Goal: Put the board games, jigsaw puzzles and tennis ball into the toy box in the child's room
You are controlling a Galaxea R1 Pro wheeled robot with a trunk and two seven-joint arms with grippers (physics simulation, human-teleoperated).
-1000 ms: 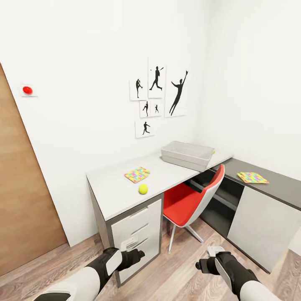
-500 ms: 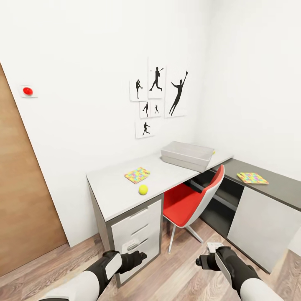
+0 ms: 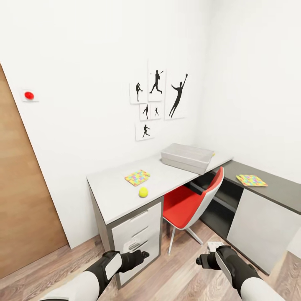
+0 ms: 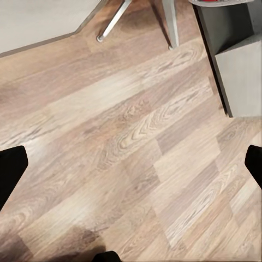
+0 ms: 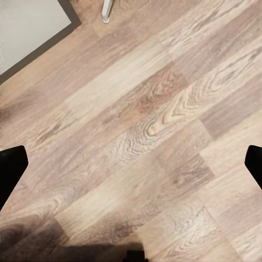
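Observation:
In the head view the grey toy box stands at the back of the light grey table. One jigsaw puzzle lies mid-table with the tennis ball just in front of it, near the table's edge. A second jigsaw puzzle lies on the dark desk wing at the right. The board games and the bed are out of view. My left gripper and right gripper hang low over the wood floor, short of the table. Both are open and hold nothing.
A red chair is tucked between the white drawer unit and the right desk wing. A brown door fills the left. A red wall button and black silhouette pictures hang on the white wall.
The whole picture has shifted slightly, so the camera has moved, now seeing the table top from a lower angle. The things on the table have stayed put. Both grippers are still open.

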